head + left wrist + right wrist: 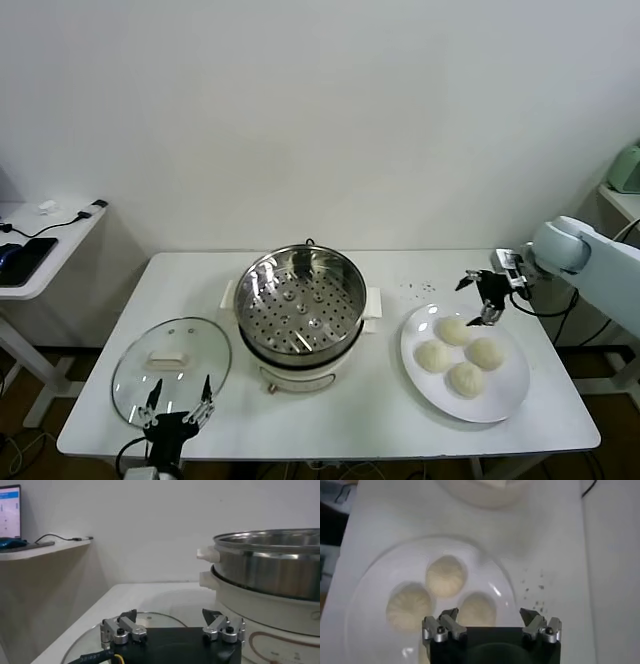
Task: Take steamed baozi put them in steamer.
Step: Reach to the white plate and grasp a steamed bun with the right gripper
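Glass lid [171, 367] lies beside steamer [303, 305]; 4 baozi [459, 354] fill plate [511, 396].

Four cream-white buns [458, 354] sit clustered on a white plate [506, 400]. Beside it to the left, the shiny steel steamer [300, 310] stands open, its holed tray bare.
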Motion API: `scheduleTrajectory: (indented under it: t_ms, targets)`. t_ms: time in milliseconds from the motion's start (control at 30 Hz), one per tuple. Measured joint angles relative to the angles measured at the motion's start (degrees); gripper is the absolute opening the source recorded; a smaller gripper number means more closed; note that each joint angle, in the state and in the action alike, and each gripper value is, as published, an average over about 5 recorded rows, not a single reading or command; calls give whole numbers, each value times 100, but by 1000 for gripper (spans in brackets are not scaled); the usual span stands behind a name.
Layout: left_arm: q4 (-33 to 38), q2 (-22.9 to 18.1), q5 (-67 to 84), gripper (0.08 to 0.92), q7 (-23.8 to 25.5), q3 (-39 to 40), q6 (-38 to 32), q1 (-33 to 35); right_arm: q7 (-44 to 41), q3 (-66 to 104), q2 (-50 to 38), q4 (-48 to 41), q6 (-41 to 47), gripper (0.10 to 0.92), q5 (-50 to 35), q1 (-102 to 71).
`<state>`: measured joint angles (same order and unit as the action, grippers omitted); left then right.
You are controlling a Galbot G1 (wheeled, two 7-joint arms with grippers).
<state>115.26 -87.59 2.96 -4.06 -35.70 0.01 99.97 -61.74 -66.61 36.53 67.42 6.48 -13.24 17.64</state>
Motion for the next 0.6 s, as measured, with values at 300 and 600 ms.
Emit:
scheduleTrajectory:
  t_ms: [300, 600]
  targets:
    - [-129, 0, -21, 823, 19, 30, 1, -66, 179, -595, 577, -468, 557, 823, -233, 126]
    - [-196, -30, -117, 823, 62, 103, -4, -74, 297, -744, 831, -758, 875, 823, -243, -37]
